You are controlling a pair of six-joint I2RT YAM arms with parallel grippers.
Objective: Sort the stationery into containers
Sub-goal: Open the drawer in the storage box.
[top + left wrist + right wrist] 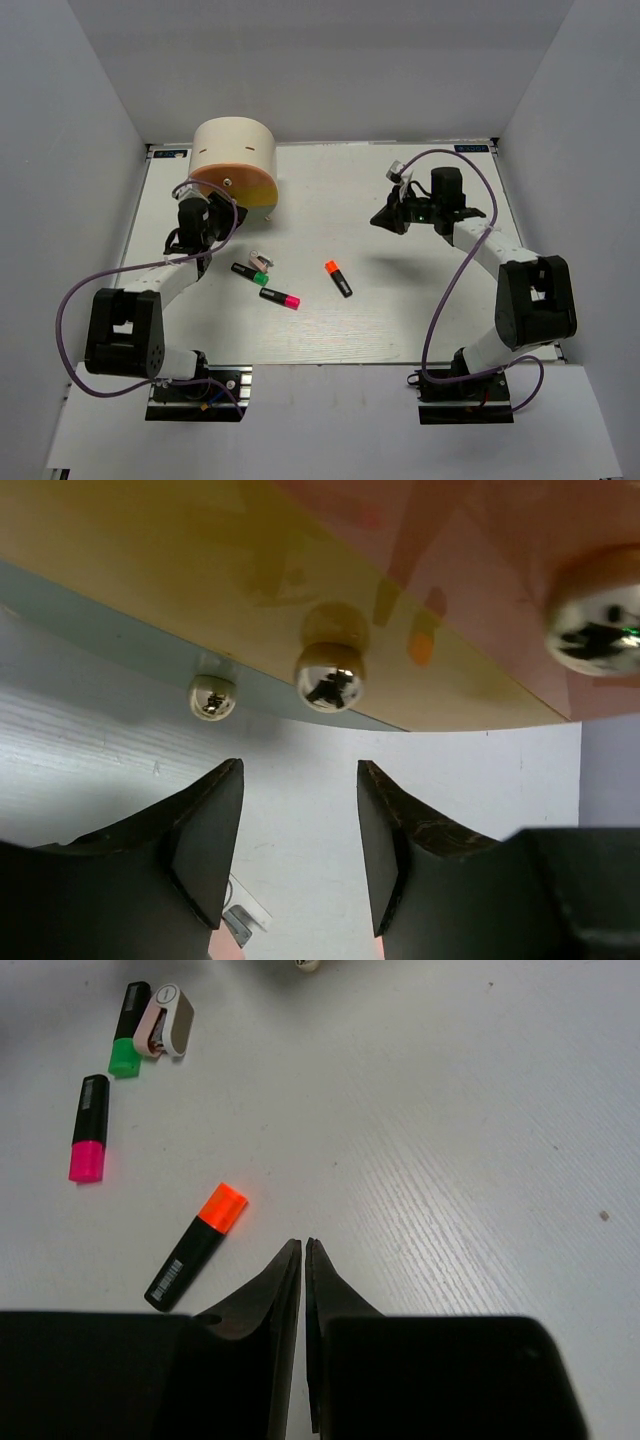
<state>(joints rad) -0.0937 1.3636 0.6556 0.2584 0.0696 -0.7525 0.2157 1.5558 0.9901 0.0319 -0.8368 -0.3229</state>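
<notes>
The cream cylindrical unit stands at the back left, its orange and yellow drawers showing at the bottom. My left gripper is open just in front of them. In the left wrist view its jaws hold nothing and sit just below the yellow drawer's shiny knob; the orange drawer's knob is at the right. The green, pink and orange highlighters and a small pink-and-white piece lie mid-table. My right gripper is shut and empty, right of the orange highlighter.
A small round knob shows on the unit's grey bottom drawer. Grey walls close in the white table on three sides. Purple cables loop from both arms over the near table edge.
</notes>
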